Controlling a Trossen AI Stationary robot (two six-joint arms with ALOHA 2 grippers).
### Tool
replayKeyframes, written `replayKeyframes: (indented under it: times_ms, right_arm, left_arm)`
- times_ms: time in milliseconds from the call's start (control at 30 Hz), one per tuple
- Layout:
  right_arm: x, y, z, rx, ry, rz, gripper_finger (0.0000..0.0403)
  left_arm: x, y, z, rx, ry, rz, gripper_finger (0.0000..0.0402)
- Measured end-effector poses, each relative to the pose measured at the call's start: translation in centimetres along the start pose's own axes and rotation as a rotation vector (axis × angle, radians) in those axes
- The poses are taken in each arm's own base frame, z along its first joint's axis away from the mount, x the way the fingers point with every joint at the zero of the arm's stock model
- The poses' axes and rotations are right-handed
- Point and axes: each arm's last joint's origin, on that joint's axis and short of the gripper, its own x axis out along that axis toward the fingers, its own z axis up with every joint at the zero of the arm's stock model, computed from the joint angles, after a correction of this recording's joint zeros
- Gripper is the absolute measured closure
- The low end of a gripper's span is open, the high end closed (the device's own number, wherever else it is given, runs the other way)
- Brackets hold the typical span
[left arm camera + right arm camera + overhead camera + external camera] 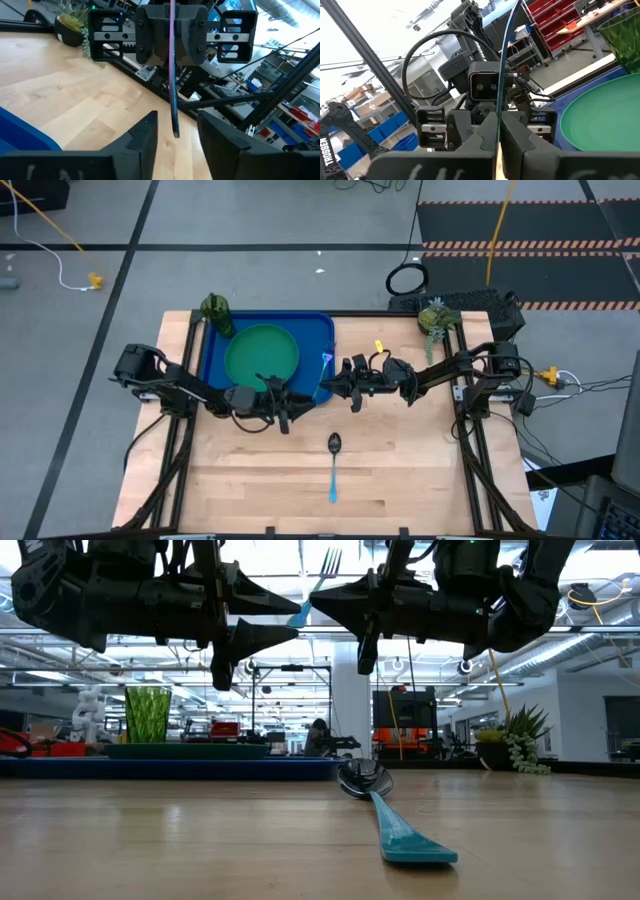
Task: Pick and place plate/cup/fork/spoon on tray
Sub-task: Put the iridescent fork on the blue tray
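Our right gripper (333, 383) is clamped on the fork (326, 364), which stands upright in the air at the tray's (318, 328) near-right edge, well above it; left gripper (300, 412) faces it just beside, fingers spread and holding nothing; the tray lies toward the left arm; the spoon (334, 464) rests on the table, handle pointing away from the tray.

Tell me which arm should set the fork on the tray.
Left, taking it from the right. The right hand is shut on the fork, raised by the edge of the tray; the left hand is open, holding nothing.

text: "TROSSEN" | on: arm link (326, 150) | right wrist view
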Motion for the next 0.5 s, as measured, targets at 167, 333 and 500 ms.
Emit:
replayKeyframes:
  times_ms: [167,333,500]
  right_arm:
    - [0.00,-0.03,-0.04,0.000,0.004,-0.003,0.0403]
    - [0.00,-0.03,-0.05,-0.011,0.005,-0.003,0.0403]
    - [0.00,-0.04,-0.07,-0.032,0.008,-0.002,0.0403]
  left_arm:
    - [0.00,0.00,-0.01,0.000,0.002,-0.001,0.0308]
    - [0.00,0.01,-0.03,0.019,0.003,0.000,0.0353]
    - [0.00,0.07,-0.05,0.028,0.005,0.007,0.0393]
